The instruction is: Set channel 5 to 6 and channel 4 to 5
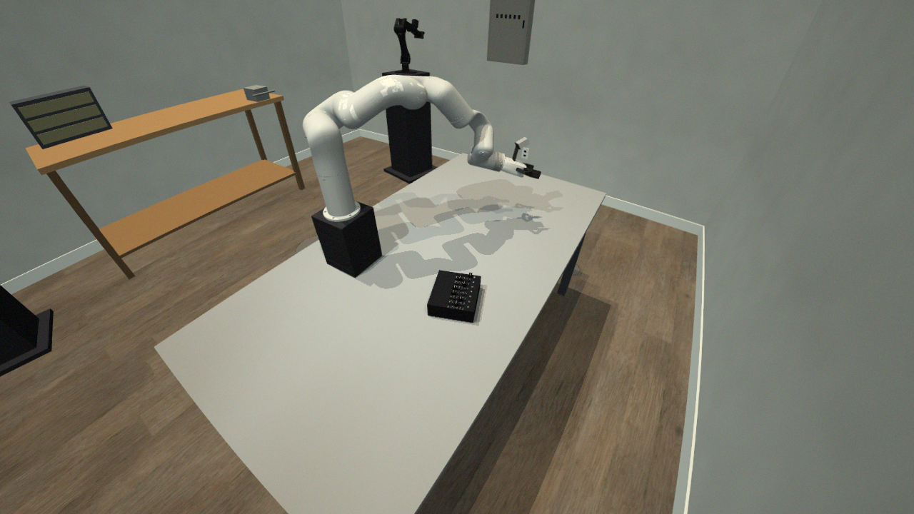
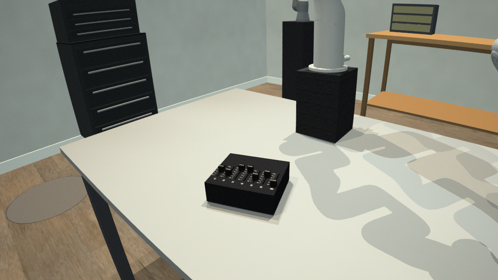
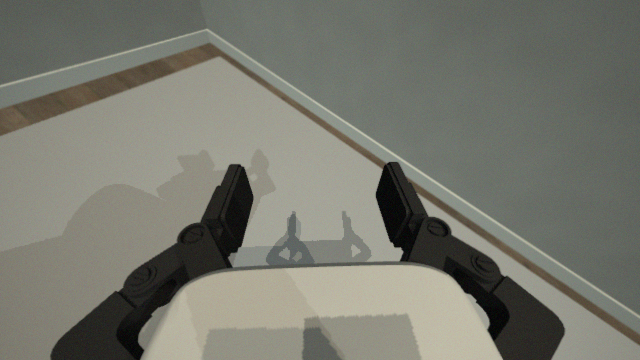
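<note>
The lighting desk (image 1: 455,295) is a small black box standing flat on the grey table, well in from its right edge. It also shows in the exterior view (image 2: 248,187), with several black fader caps at differing positions along its top. The scale marks are too small to read. My gripper (image 1: 531,171) hangs high above the far end of the table, well away from the desk. In the wrist view the gripper (image 3: 315,195) has both black fingers spread wide with nothing between them. The desk is not in the wrist view.
The arm's black base block (image 1: 348,238) stands on the table behind the desk. A wooden shelf unit (image 1: 159,165) stands to the left on the floor. A black drawer cabinet (image 2: 102,66) stands beyond the table's end.
</note>
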`<move>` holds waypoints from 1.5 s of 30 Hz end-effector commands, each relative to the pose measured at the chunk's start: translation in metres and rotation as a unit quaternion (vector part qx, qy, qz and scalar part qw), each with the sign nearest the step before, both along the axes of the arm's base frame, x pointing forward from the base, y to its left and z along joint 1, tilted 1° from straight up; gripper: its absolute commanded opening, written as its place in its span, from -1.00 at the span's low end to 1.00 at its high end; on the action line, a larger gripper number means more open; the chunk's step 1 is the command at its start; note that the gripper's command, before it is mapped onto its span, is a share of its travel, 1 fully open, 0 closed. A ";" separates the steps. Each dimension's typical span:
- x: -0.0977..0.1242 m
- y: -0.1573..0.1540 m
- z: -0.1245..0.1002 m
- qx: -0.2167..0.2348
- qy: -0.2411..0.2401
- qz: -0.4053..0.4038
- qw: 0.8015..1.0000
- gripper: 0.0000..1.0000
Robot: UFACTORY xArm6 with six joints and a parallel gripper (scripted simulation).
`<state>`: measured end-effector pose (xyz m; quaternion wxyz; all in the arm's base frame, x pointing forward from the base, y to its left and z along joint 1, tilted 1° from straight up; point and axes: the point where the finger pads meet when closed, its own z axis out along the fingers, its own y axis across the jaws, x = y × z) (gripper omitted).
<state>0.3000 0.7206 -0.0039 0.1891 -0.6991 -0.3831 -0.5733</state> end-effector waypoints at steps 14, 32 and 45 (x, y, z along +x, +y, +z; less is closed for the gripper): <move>0.000 0.001 0.003 0.003 -0.001 0.000 1.000 1.00; 0.078 -0.079 -0.009 -0.023 0.075 -0.143 0.987 1.00; 0.143 -0.196 -0.023 -0.039 0.184 -0.320 0.929 1.00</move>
